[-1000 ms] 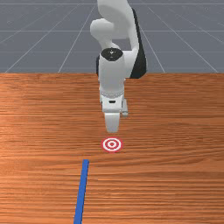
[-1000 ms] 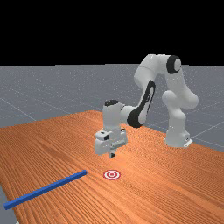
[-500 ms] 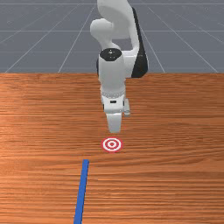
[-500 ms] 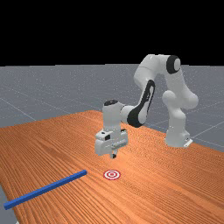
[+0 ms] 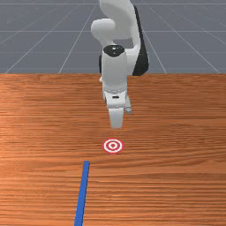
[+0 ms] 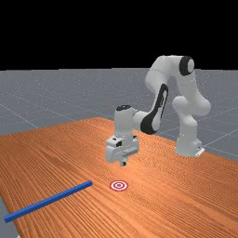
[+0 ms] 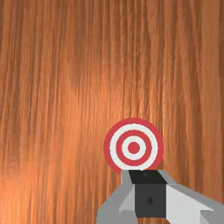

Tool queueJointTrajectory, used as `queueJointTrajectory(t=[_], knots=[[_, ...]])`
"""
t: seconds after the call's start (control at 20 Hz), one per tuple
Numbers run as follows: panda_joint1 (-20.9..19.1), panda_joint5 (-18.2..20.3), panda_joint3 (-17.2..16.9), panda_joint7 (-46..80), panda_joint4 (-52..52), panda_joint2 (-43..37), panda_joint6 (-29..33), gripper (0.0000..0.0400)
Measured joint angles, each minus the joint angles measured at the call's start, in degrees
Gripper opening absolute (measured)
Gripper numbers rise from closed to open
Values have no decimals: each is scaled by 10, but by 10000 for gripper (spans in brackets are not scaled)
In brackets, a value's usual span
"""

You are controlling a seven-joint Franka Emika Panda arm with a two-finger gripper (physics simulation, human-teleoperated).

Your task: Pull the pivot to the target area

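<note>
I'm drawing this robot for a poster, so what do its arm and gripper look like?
The arm is white and grey, with rounded, tube-like segments, black patches and black-edged round caps at some joints. The gripper has a blocky white housing with small dark marks, and ends in small, dark tips.

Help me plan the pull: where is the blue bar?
The blue bar lies on the table, to the front view's left of the target; in the far view, it runs from near the target toward the table's edge.
</note>
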Motion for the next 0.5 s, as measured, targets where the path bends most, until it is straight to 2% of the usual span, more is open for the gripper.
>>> queueJointTrajectory(t=[0.05, 0.25, 0.4, 0.5], knots=[[10, 7, -11, 56, -6, -6, -16, 0], [-4, 23, -31, 88, -5, -5, -16, 0], [-35, 15, -22, -5, -8, -8, -17, 0], [-38, 11, -20, -20, -14, -13, -27, 0]])
